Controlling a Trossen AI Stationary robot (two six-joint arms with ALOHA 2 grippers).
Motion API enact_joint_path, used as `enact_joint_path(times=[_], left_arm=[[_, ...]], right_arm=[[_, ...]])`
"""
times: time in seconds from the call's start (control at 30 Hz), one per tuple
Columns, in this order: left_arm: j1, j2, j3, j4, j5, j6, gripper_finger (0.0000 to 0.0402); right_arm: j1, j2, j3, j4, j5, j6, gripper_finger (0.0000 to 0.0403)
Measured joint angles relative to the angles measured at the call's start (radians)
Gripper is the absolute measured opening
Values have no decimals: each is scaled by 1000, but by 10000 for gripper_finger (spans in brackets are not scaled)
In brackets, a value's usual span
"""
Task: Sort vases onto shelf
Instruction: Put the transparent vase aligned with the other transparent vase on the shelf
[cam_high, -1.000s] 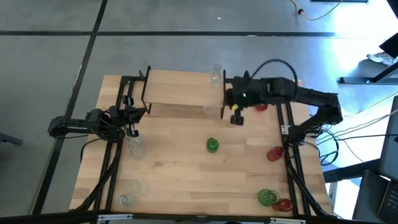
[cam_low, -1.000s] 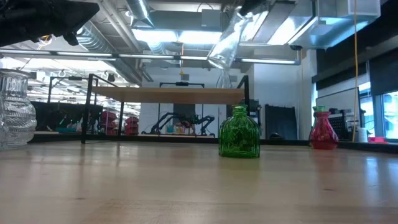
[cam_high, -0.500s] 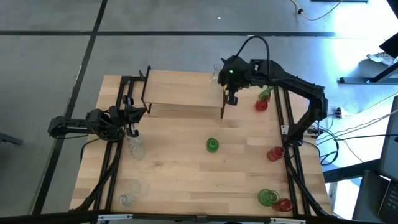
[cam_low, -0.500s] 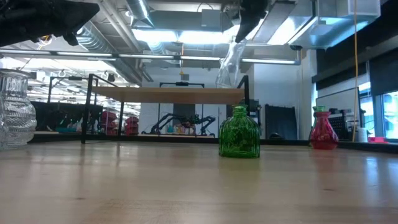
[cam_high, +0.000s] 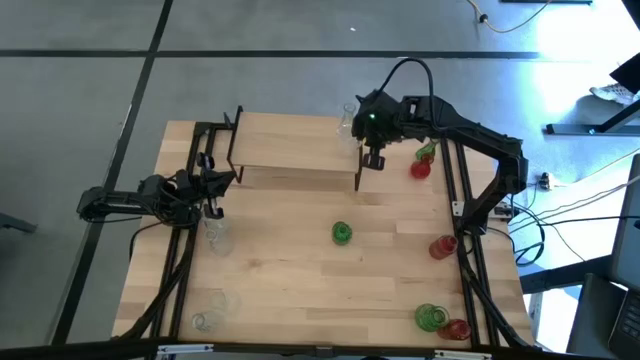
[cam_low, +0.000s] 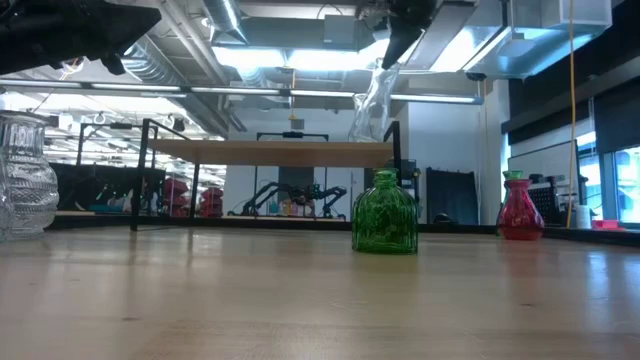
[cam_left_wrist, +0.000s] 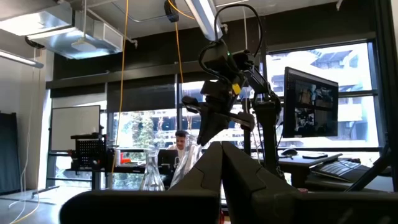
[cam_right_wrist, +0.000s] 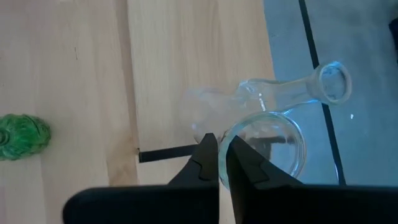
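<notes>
My right gripper is shut on a clear glass vase over the right end of the light-wood shelf. The vase's base is close above the shelf top; I cannot tell whether it touches. A second clear vase stands on its base at the shelf's far right corner. My left gripper is shut and empty at the table's left, above a ribbed clear vase that stands on the table. My right gripper pinches the wall of the clear vase's mouth rim, one finger inside the mouth and one outside. The fingers come from above, pointing down. The vase hangs below them, tilted, its base toward the shelf.
On the table stand a green vase at the middle, red and green vases right of the shelf, a red one at the right edge, green and red ones near right, and two clear ones near left.
My right gripper has gone toward the table's far edge, from the shelf's near right corner to over its right end, carrying the clear vase. The vase has come down toward the shelf top and turned more upright. In the last half second it has kept almost still.
</notes>
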Motion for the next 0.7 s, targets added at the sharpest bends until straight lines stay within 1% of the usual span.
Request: enact_joint_path(times=[0.3,0.7], left_arm=[[0,0,0,0,0,0,0],[0,0,0,0,-1,1,0]], right_arm=[[-20,0,-9,7,18,-20,1],[-20,0,-17,14,6,-25,1]])
